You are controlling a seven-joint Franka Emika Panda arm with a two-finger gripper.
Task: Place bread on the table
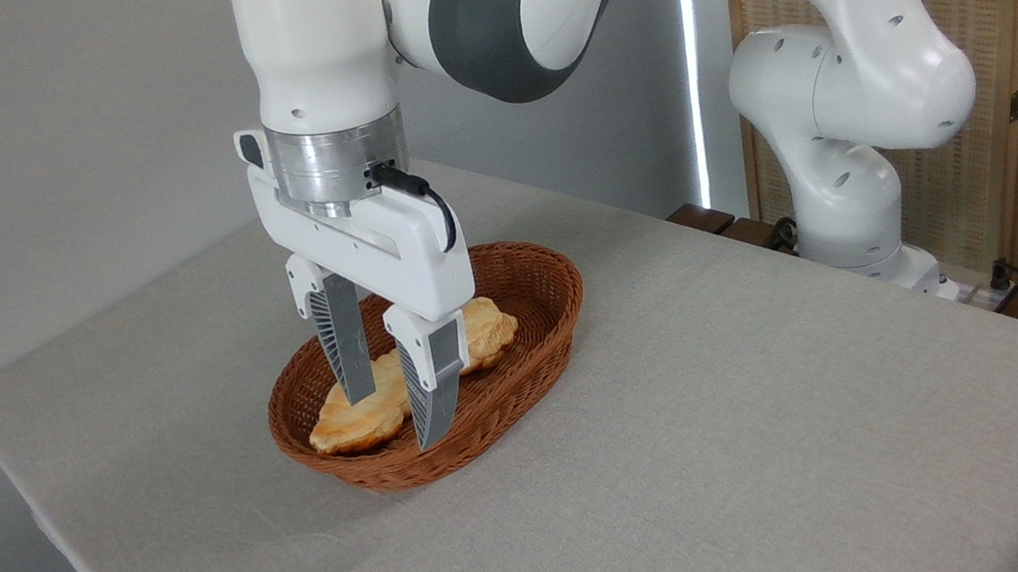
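Gripper [399,415] was above the basket [527,268], fingers apart over the bread [358,422], gripping nothing yet. Bread lay flat in the basket, not on the table [795,445]. Grasp step, by the look of it. Next: lower, squeeze across the pastry, lift clear of the rim.

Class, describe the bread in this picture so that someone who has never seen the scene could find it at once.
On the table stands a brown oval wicker basket. The bread lies inside it, under the gripper, between its open fingers. It is long, flat and golden with a pointed end, unlike the rounder, puffier bun behind it.
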